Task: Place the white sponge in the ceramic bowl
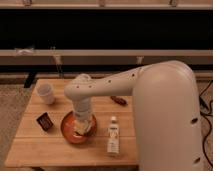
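An orange-red ceramic bowl [75,131] sits on a light honey-toned wooden surface [60,150] of slatted planks, where the off-white gripper [82,126] of a cream-coloured robot arm [150,95] reaches down over it. A pale, cream-tinted white sponge [80,131] shows against the bowl's warm glaze. To the right lies a white bottle [114,137] with a darker band on its label. A plain white cup [46,93] stands at the far left corner, a dark brown packet [45,121] lies near the left edge, and a small reddish-brown object [118,100] rests behind the arm. The backdrop is black, crossed by pale beige rails.
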### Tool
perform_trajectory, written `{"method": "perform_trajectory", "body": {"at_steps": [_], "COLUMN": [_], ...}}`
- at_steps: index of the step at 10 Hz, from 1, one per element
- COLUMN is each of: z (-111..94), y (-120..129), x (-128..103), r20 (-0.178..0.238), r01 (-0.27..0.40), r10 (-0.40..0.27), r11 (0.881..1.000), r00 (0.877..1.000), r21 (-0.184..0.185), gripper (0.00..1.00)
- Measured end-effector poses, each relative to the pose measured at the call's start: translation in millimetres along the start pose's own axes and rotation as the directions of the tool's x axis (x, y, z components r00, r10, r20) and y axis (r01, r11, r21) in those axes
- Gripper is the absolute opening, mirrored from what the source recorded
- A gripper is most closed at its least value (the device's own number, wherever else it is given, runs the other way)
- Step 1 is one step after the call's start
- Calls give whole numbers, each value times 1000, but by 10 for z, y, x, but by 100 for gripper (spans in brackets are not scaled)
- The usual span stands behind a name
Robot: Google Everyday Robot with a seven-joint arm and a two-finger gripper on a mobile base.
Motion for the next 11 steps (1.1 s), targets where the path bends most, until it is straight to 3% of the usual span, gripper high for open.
{"method": "perform_trajectory", "body": {"at_steps": [3, 6, 11], "z": [-4, -116, -388], "y": [-52, -151, -592], "x": [-61, -141, -251], "r20": [4, 36, 98], "r01": [5, 1, -71], "r10": [-5, -2, 66], "r11": [1000, 1000, 996], "r00": [1000, 999, 993], "r21": [15, 31, 46], "gripper": [67, 67, 67]}}
